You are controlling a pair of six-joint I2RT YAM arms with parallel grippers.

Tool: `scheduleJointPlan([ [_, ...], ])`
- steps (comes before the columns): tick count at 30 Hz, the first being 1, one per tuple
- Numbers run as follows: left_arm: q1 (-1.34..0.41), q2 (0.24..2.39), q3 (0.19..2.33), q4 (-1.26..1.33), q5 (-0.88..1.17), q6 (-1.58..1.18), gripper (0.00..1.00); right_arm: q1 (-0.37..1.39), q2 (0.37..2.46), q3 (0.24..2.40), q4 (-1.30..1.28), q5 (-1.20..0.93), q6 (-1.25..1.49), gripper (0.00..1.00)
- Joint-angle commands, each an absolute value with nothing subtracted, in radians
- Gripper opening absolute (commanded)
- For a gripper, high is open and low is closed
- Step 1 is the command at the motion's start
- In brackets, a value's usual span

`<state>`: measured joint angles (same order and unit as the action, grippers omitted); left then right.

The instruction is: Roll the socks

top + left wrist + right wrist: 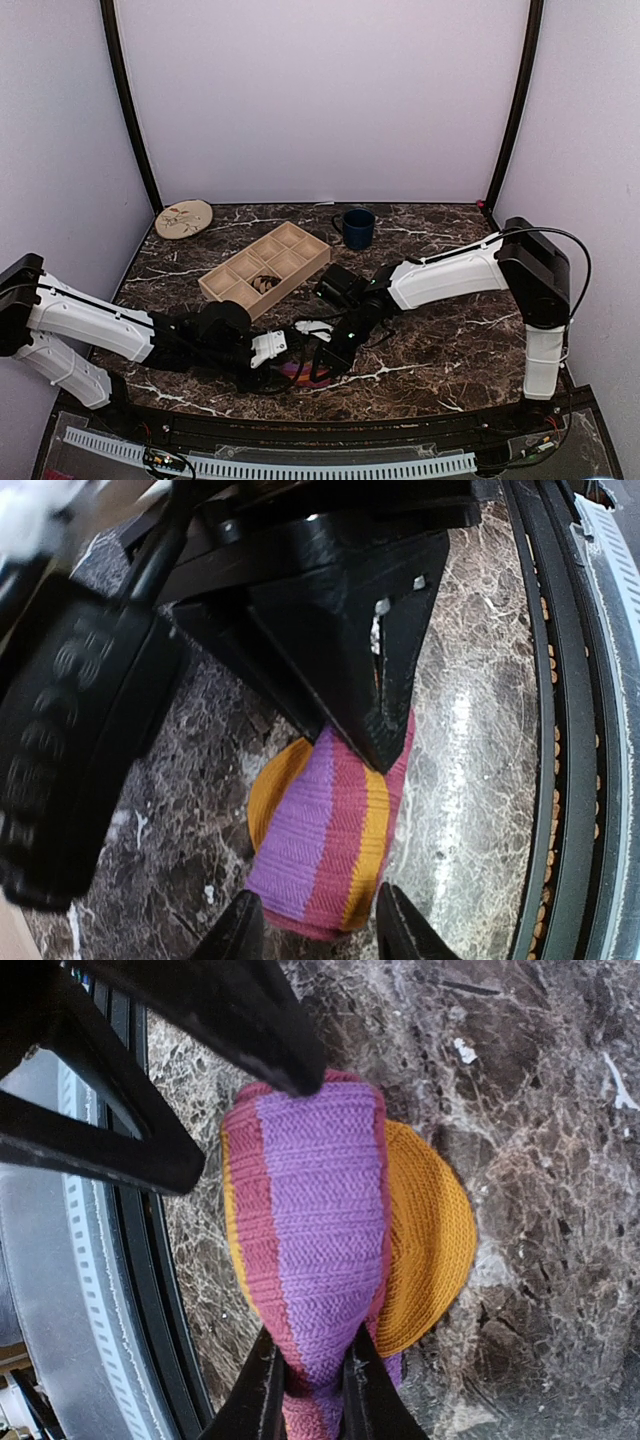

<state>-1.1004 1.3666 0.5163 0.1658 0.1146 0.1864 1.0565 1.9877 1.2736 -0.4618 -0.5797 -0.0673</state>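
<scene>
The dark marble table [450, 340] carries a round plate [184, 218] upper left, a wooden tray [290, 283] centre, a blue mug [356, 228] to the right of it, and a purple striped sock [325, 845] lower centre.

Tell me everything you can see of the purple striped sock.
The purple sock is ribbed knit fabric with bands of purple, red and orange and a rounded orange part at one side. It is folded into a short thick bundle on the dark marble table, close to its near edge. The right gripper pinches one end; the left gripper stands open around the other end, one fingertip touching the fabric.
</scene>
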Motion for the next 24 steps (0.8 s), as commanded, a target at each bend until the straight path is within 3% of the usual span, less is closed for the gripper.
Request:
scheduleJointPlan([
  [1, -1.110, 1.397, 0.570, 0.180, 0.117, 0.257, 0.42, 1.048, 2.014, 1.294, -0.518, -0.609, -0.073, 0.03],
  [24, -1.123, 1.492, 0.659, 0.094, 0.226, 0.344, 0.43, 1.024, 2.036, 1.315, -0.534, -0.655, -0.089, 0.03],
])
